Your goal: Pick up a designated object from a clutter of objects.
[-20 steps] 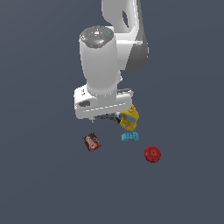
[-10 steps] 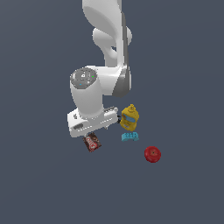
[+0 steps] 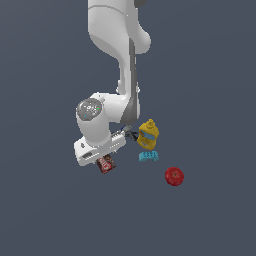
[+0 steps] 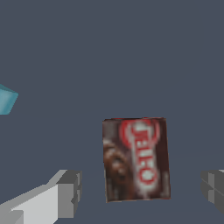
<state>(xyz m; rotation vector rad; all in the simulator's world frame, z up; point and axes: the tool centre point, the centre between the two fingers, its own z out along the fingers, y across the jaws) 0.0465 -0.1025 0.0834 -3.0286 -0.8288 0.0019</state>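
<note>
Wrist view shows the box (image 4: 135, 159) lying flat low in the frame, clear floor on each side, between the two fingers (image 4: 70, 192) of the gripper (image 4: 142, 190), spread wide and not touching it. Exterior view: box (image 3: 106, 163) half hidden under the hand, left of the brick (image 3: 149, 156), bottle (image 3: 148, 134) and apple (image 3: 174, 176)

The box (image 4: 135, 158) is dark brown with a red band and white lettering. The bottle (image 3: 148, 134) is yellow, the apple (image 3: 174, 176) red, the brick (image 3: 149, 156) light blue. The arm (image 3: 112, 60) is white, its fingers (image 4: 68, 192) grey. The floor (image 3: 210, 100) is plain slate blue.
</note>
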